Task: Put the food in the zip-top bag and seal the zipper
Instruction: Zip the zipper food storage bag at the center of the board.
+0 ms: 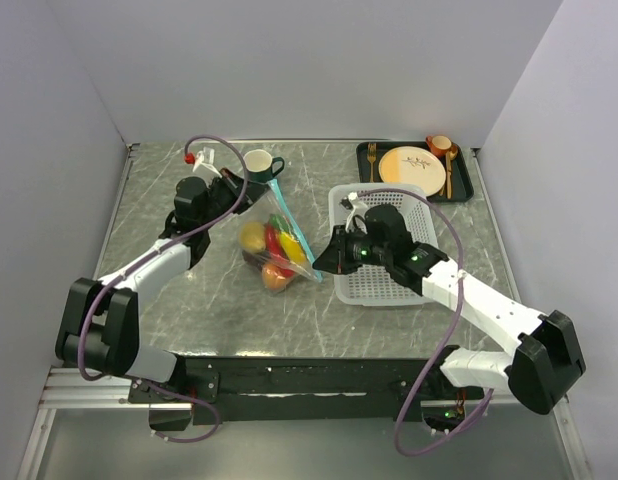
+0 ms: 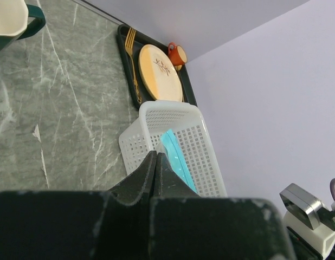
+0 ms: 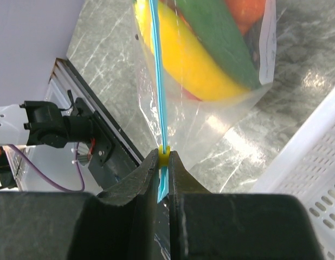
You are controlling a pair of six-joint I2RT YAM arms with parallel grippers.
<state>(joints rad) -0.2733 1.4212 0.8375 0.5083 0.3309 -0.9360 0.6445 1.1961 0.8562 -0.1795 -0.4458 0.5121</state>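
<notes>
The clear zip-top bag lies on the table between my two arms. Food fills it: a yellow piece, a green one and an orange one. The teal zipper runs taut along its mouth. My left gripper is shut on the far end of that strip, and the teal zipper shows just past its tips. My right gripper is shut on the small yellow slider at the near end of the zipper.
A white mesh basket stands right of the bag, under my right arm. Behind it is a dark tray with a cream plate, cutlery and an orange cup. A dark green mug stands just behind the left gripper.
</notes>
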